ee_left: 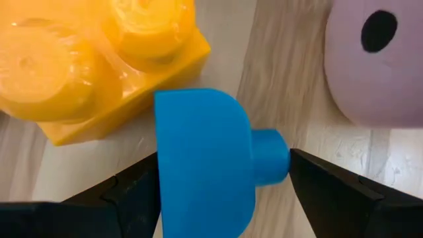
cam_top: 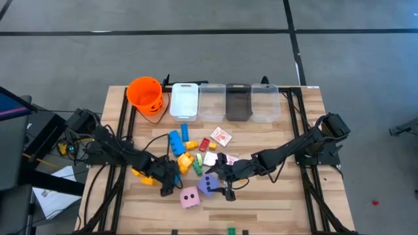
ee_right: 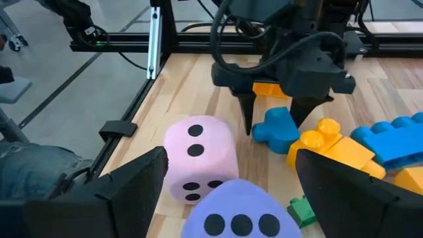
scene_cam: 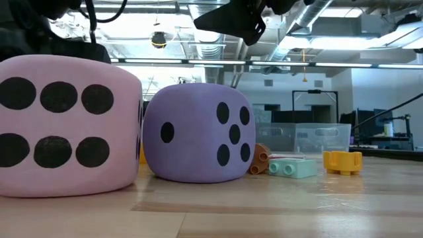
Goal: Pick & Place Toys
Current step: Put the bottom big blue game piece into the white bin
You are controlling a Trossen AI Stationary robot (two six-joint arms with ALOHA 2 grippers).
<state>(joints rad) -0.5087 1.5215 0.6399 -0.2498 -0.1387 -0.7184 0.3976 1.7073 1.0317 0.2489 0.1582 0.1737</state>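
1. The left gripper (ee_left: 225,175) is open, with the small blue plastic block (ee_left: 208,162) right between its two fingers, lying across the gap.
2. The right gripper (ee_right: 228,185) is open above the soft purple dice (ee_right: 241,211).
3. The orange bucket (cam_top: 145,95) and clear plastic bins (cam_top: 212,101) sit far back; I see no toys inside them.

Small blue block (ee_left: 205,162) (rounded) beside pink die (ee_right: 198,157).
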